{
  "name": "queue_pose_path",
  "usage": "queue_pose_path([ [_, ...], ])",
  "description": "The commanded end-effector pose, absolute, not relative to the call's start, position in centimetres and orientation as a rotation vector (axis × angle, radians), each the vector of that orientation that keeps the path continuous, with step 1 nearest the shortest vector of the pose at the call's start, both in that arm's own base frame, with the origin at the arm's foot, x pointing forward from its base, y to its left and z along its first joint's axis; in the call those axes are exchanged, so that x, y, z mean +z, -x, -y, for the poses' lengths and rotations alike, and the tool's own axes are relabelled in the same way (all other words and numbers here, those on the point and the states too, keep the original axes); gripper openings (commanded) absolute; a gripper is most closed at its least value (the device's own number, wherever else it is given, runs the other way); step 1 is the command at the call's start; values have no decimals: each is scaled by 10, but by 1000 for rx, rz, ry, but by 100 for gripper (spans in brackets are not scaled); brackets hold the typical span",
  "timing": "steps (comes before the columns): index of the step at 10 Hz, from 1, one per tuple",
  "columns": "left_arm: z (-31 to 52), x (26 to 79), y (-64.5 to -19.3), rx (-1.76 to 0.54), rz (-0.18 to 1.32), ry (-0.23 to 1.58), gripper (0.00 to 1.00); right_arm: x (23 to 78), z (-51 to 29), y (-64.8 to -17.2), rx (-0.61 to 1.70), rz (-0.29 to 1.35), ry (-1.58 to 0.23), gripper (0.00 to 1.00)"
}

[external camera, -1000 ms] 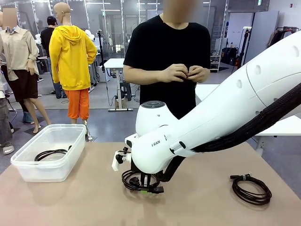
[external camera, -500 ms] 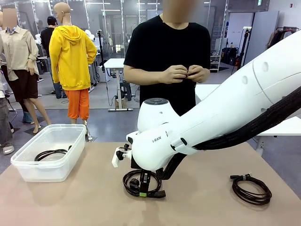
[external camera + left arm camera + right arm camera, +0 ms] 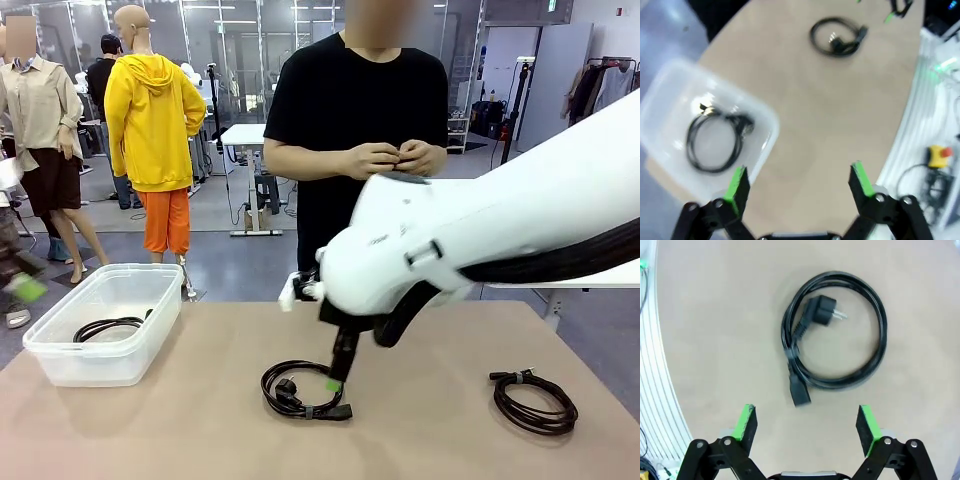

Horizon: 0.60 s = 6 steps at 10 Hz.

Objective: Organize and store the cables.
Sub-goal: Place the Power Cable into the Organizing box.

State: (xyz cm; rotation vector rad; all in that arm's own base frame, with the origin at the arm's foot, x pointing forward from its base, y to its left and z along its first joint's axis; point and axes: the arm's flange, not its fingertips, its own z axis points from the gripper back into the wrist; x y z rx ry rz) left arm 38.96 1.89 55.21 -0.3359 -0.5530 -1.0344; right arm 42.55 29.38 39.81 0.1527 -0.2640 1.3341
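- Tan table (image 3: pixel 200 430) runs across an open workroom; a person (image 3: pixel 355 110) in a black T-shirt stands at its far side, both hands together at the chest.
- Right gripper (image 3: pixel 806 420) hangs over the table's middle with its jaws wide apart and nothing between the green pads.
- Just ahead of those jaws, clear of both pads, the centre cable (image 3: pixel 835 335) lies flat on the table as a near-round coil, slightly wider along the fingers than across the jaw gap.
- Its round plug (image 3: pixel 822 310) sits inside the loop with two pins aimed sideways, towards the side of the pad at picture right in the right wrist view.
- Its straight connector (image 3: pixel 799 390) lies lengthwise along the finger direction, its end facing the gap between the jaws.
- Right arm (image 3: pixel 480 240) reaches in from the robot's right across the middle, wrist bent down; the print on its shell is too blurred to read.
- Left gripper (image 3: pixel 799 172) is held high above the table, jaws spread and empty.
- Ahead of its picture-left finger stands a clear bin (image 3: pixel 660 100) holding a binned cable (image 3: pixel 715 142), an oval coil with its plug ends at the far edge.
- Off to the robot's right, well apart from the right jaws, a third cable (image 3: pixel 533 400) lies coiled, its tied ends at the far left of the loop.
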Motion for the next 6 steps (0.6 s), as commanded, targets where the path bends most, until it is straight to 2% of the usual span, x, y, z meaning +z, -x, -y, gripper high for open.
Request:
queue_pose_path([
  [1, 46, 575, -414, -1098, 505, 335, 100, 415, -220, -419, 1305, 300, -234, 100],
  [4, 126, 571, -430, -1234, 371, 315, 100, 428, -122, -411, 1261, 375, -341, 100],
  [6, 171, 553, -437, -1394, 230, 267, 100, 434, -39, -394, 1180, 509, -415, 100],
])
